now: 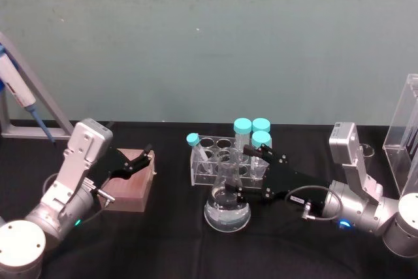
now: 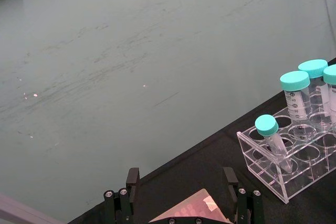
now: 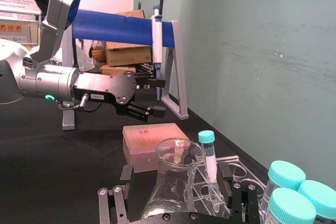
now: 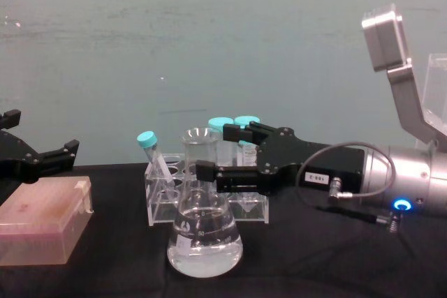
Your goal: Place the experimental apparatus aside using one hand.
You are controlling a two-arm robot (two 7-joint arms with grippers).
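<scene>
Between the right claw's (image 4: 213,151) wide-spread fingers (image 3: 126,173) stands the neck of the conical flask (image 4: 204,239). The right wrist view shows a gap on either side, so nothing is gripped yet. Just beyond the claw sits a clear tube rack (image 1: 204,161) holding teal-capped tubes (image 1: 251,129).

The flask is smooth, thin glass with clear liquid pooled in its wide base. I judge it bottom-heavy, slippery and easy to crack. The best hold would be on the neck under the flared rim, closed gently, with the flask carried upright.

A printed 50 shows on its scale. The claw's small white label (image 4: 318,178) is too small to read.

The left claw (image 1: 145,159), also spread, hangs idle over a pink box (image 1: 130,194), well apart from the working claw.
</scene>
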